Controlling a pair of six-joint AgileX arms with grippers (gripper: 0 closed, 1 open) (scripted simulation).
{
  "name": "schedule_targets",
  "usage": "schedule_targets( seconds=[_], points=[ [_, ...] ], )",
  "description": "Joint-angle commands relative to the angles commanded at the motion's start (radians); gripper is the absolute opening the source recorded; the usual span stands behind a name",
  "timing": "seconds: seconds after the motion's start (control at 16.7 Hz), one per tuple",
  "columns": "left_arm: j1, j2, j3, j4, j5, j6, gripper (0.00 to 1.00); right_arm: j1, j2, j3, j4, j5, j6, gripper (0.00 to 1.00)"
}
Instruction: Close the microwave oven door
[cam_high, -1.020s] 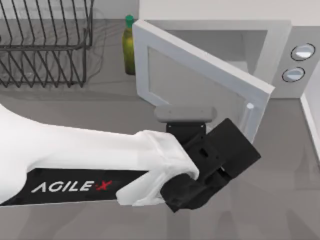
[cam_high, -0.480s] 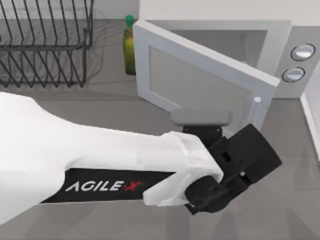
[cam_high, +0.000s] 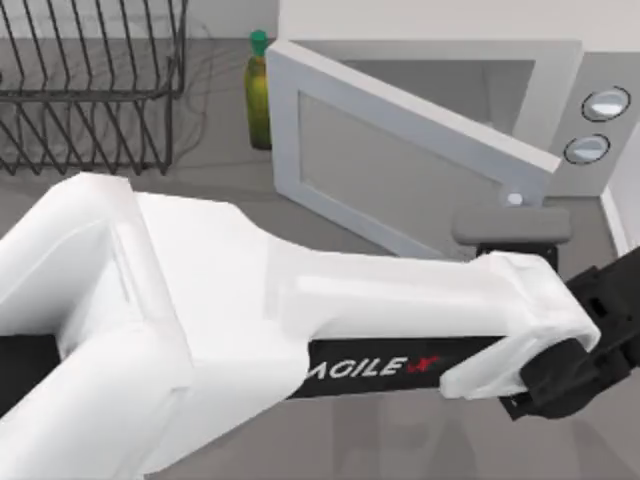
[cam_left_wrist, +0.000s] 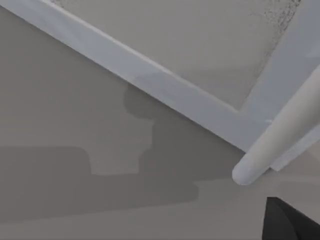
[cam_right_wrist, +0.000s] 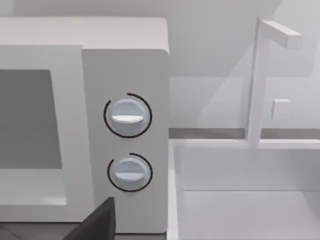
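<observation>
The white microwave oven stands at the back right, its two round knobs on the grey side panel. The microwave oven door is hinged on the left and stands partly open, slanting out toward the front. Its free edge with the pale bar handle lies close to the knob panel. My left arm reaches across the table from the left. Its black left gripper sits just in front of and to the right of that free edge. In the left wrist view the door's window and the handle are close.
A black wire dish rack stands at the back left, with a green bottle between it and the door. A white sink with a faucet sits right of the microwave. A dark shape crosses the right wrist view's lower edge.
My left arm has swept to the right along the door's front, from its middle to past the free edge. The door has swung slightly toward the microwave.
</observation>
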Motion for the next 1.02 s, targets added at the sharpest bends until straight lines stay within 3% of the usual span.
schedule_targets(
  seconds=[0.42, 1.02],
  points=[
    [0.003, 0.02, 0.032, -0.015, 0.002, -0.003, 0.0, 0.0, 0.0, 0.0, 0.0, 0.0, 0.0, 1.0],
    [0.189, 0.187, 0.259, 0.059, 0.091, 0.209, 0.0, 0.0, 0.0, 0.0, 0.0, 0.0, 0.0, 1.0]
  ],
)
